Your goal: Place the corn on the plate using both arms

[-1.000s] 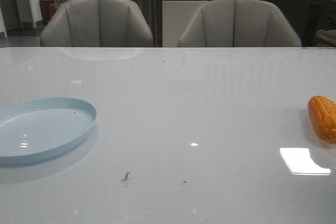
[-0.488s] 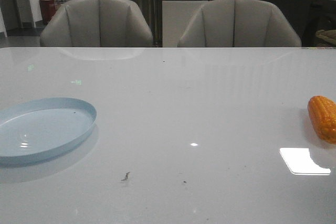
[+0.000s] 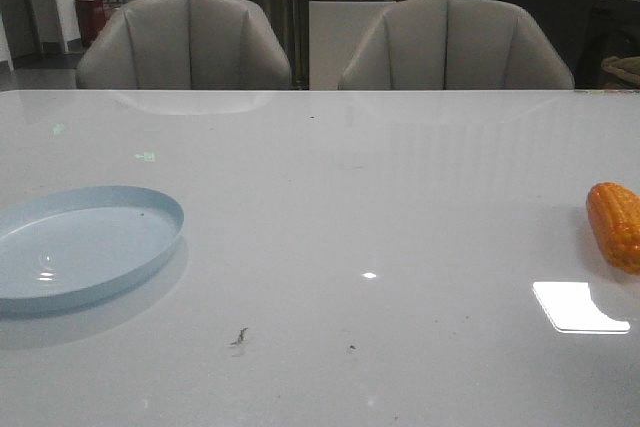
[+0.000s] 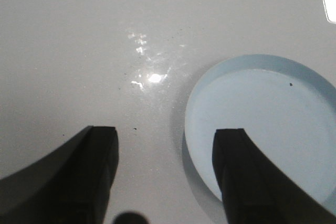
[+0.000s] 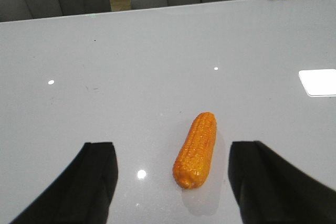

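Observation:
The orange corn (image 3: 616,225) lies on the white table at the far right edge of the front view. A pale blue plate (image 3: 80,244) sits at the left. Neither arm shows in the front view. In the right wrist view my right gripper (image 5: 173,153) is open above the table, and the corn (image 5: 196,149) lies between its two dark fingers (image 5: 97,182), untouched. In the left wrist view my left gripper (image 4: 165,145) is open and empty, one finger (image 4: 241,177) over the plate's rim (image 4: 191,129), the other over bare table.
Two grey chairs (image 3: 185,42) (image 3: 455,42) stand behind the table's far edge. A bright light reflection (image 3: 578,307) lies on the table near the corn. Small dark specks (image 3: 240,335) mark the tabletop in front.

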Robot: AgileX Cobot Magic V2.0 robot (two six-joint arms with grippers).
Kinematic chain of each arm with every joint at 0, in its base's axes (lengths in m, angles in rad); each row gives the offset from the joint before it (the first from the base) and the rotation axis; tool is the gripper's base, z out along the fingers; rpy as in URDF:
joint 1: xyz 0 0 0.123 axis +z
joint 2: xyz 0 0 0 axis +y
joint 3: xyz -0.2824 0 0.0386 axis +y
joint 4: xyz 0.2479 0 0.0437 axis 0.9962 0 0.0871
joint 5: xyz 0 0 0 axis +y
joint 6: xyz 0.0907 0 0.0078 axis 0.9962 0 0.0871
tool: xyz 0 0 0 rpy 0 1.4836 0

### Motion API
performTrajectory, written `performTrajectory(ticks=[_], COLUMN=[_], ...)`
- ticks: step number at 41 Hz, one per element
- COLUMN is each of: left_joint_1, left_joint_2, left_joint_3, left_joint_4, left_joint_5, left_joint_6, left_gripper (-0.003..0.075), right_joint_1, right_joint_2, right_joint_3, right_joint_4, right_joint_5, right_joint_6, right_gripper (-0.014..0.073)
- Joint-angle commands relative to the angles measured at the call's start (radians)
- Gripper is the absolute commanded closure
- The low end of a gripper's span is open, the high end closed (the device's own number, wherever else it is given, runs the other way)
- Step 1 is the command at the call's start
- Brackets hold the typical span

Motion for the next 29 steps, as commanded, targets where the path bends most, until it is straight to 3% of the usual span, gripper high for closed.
performTrajectory(ticks=[1, 14, 20, 29], left_joint_1=[-0.003, -0.003, -0.003, -0.003], left_joint_2=[0.040, 0.378, 0.540, 0.679], left_joint_3=[-0.147, -0.495, -0.549, -0.561], left_joint_4=[0.006, 0.028, 0.028, 0.021], left_joint_5=[0.074, 0.444, 0.465, 0.416], left_joint_6=[-0.003, 0.030, 0.030, 0.030], left_gripper=[0.0251, 0.0253, 0.0289, 0.0366], right_joint_1=[0.001, 0.001, 0.001, 0.001], right_joint_2=[0.011, 0.040, 0.124, 0.403], right_joint_3=[-0.035, -0.053, -0.115, -0.308], right_joint_4=[0.021, 0.021, 0.021, 0.021], right_joint_5=[-0.063, 0.037, 0.046, 0.098], right_joint_6=[-0.010, -0.010, -0.031, -0.106], right_gripper=[0.0033, 0.0033, 0.0033, 0.0033])
